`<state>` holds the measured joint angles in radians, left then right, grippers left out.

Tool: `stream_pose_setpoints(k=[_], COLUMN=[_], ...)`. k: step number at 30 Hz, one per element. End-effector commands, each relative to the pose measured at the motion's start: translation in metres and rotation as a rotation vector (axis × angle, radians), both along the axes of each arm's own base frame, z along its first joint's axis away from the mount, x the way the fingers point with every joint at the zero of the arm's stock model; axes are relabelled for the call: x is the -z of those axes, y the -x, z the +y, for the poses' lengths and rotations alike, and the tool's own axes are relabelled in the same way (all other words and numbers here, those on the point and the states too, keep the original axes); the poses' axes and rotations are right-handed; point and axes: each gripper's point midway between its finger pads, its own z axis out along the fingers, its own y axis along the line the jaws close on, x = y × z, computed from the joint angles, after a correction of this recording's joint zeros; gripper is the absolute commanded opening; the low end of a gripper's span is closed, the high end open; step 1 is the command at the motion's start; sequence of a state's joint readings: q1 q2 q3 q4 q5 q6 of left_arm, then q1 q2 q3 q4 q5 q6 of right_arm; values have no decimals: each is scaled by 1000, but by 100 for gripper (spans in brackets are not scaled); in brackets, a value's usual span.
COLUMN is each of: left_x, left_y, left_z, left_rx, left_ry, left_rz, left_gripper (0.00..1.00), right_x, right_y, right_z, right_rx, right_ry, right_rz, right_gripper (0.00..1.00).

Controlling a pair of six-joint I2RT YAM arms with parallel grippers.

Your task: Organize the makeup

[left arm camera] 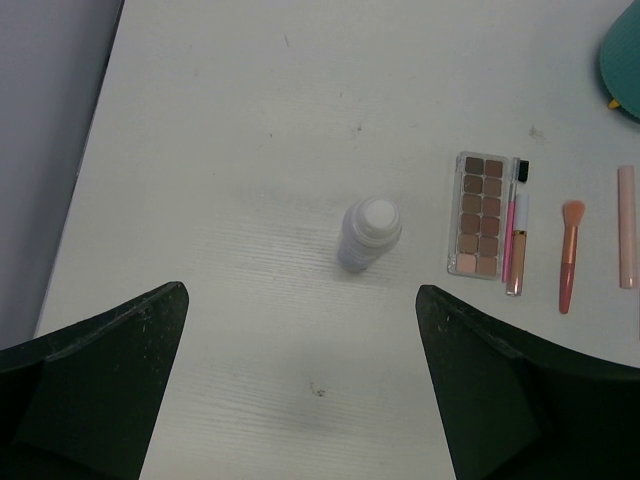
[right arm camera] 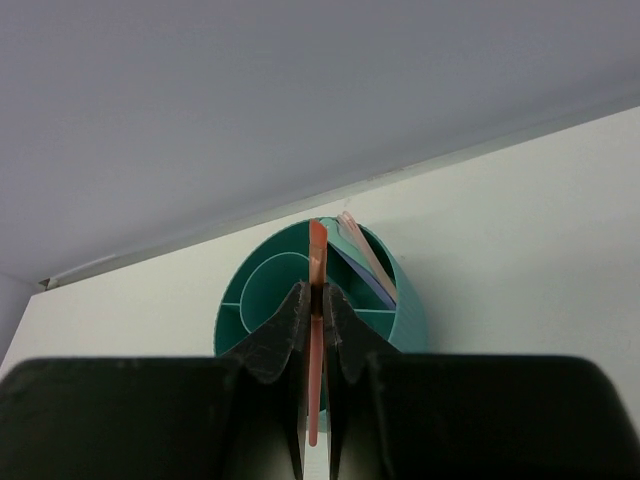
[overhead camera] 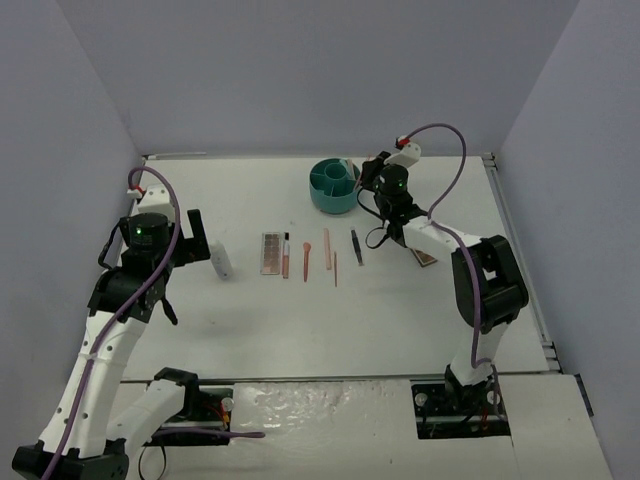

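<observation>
My right gripper (overhead camera: pixel 366 181) is shut on a thin orange stick (right arm camera: pixel 317 243) and holds it at the rim of the round teal cup (overhead camera: pixel 333 186), just right of it. In the right wrist view the cup (right arm camera: pixel 408 318) holds a pink stick and a purple stick (right arm camera: pixel 366 262). My left gripper (overhead camera: pixel 200 243) is open and empty, just left of the upright white bottle (overhead camera: pixel 222 262). On the table lie a brown palette (overhead camera: pixel 271 253), a pink stick (overhead camera: pixel 286 256), a brush (overhead camera: pixel 306 262), more sticks (overhead camera: pixel 327 248) and dark tweezers (overhead camera: pixel 356 246). A second palette (overhead camera: pixel 426 257) lies under my right arm.
In the left wrist view the bottle (left arm camera: pixel 370 232) stands ahead of the wide-open fingers (left arm camera: pixel 120 340), with the palette (left arm camera: pixel 477 214) and the brush (left arm camera: pixel 569 255) to its right. Grey walls close the table at the back and sides.
</observation>
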<state>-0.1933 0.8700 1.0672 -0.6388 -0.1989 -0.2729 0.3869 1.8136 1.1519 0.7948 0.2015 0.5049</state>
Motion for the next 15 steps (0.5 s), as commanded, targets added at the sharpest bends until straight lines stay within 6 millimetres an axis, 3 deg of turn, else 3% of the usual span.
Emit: stream_pose_setpoints(k=[1, 15], left_x=[-22, -21], left_y=[-7, -7], left_z=[3, 2], left_rx=[-23, -21], left_ry=[19, 20], left_rz=[-83, -80], left_gripper=[97, 97], right_x=[-68, -36], right_y=[-12, -33], right_z=[6, 22], right_rx=[26, 5], right_ry=[-92, -77], right_rz=[-242, -247], right_gripper=[0, 0])
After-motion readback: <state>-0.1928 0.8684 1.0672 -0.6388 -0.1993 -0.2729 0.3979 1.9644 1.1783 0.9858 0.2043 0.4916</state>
